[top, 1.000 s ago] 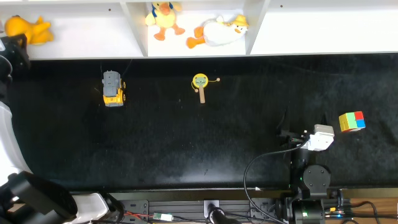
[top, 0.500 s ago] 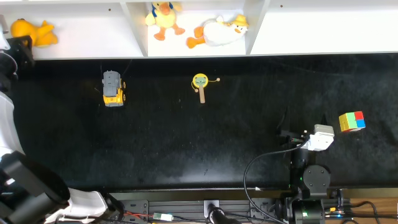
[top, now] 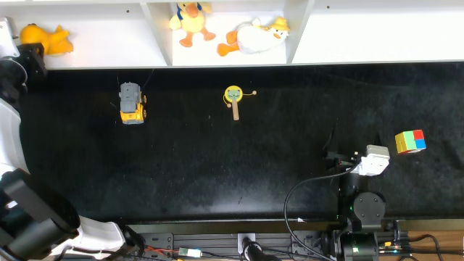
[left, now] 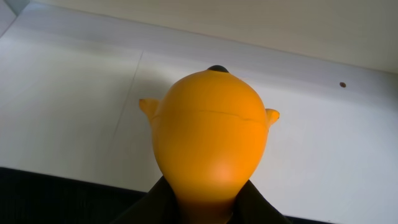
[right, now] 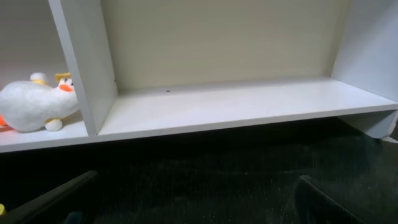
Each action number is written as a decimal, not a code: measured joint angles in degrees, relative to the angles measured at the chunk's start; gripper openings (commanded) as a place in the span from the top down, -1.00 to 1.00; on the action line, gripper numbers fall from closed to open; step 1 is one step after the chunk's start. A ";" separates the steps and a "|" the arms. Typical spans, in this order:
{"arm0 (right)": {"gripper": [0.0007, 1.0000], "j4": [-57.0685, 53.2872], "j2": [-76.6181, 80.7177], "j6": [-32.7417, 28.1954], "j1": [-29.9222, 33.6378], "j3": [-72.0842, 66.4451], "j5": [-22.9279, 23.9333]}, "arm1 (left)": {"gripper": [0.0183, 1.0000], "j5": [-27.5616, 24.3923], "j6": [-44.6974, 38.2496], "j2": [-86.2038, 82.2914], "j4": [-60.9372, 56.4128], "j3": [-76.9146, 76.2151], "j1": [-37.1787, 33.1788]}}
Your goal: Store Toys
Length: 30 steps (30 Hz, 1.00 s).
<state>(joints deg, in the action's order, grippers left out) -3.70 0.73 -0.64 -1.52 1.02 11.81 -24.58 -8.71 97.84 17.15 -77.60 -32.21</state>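
1. Locate the left gripper [top: 32,54] at the far left of the white shelf [top: 101,40], at the mouth of its left compartment. Its fingers [left: 146,208] are clenched on the lower end of the orange toy duck [left: 210,146].
2. Note where the orange toy duck is: inside the left compartment, over the white shelf floor (you cannot tell whether it rests on that floor).
3. Locate the right gripper [right: 193,208] high over the black worktop [top: 217,167], near its own base at the right and facing the shelf's right compartment. Its fingers [right: 53,194] are spread wide apart and grasp nothing.
4. Check the middle compartment: a yellow plush duck [top: 192,20] and a white plush duck [top: 254,36] lie side by side.
5. Check the worktop for the remaining toys:
   - The toy truck [top: 131,103] stands left of centre, near the shelf.
   - The rattle drum [top: 233,98] lies near the centre, its wooden handle pointing away from the shelf.
   - The colour cube [top: 409,141] sits at the far right, near the right arm.
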 measured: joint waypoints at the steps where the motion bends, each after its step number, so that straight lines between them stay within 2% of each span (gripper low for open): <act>1: -0.99 0.04 0.00 -0.04 0.00 0.00 -0.02 | 0.54 0.00 -0.02 0.00 0.02 0.00 0.00; 24: -0.99 0.02 0.00 -0.04 -0.02 0.00 0.00 | 0.46 2.36 -0.02 3.13 -4.50 -0.79 3.19; 26: -0.99 0.02 0.00 -0.02 -0.02 0.00 0.00 | 0.40 2.40 -0.07 3.13 -4.57 -0.79 3.34; 27: -0.99 0.00 0.00 -0.04 -0.02 0.00 0.00 | 0.29 2.40 -0.13 3.13 -4.59 -0.79 3.37; 30: -0.99 0.00 0.00 -0.04 -0.02 0.00 -0.02 | -0.23 2.58 -0.52 3.13 -4.81 -0.79 3.43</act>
<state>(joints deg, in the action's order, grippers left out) -3.70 0.73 -0.69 -1.54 1.02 11.79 -22.00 -9.23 100.97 12.34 -78.39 -28.77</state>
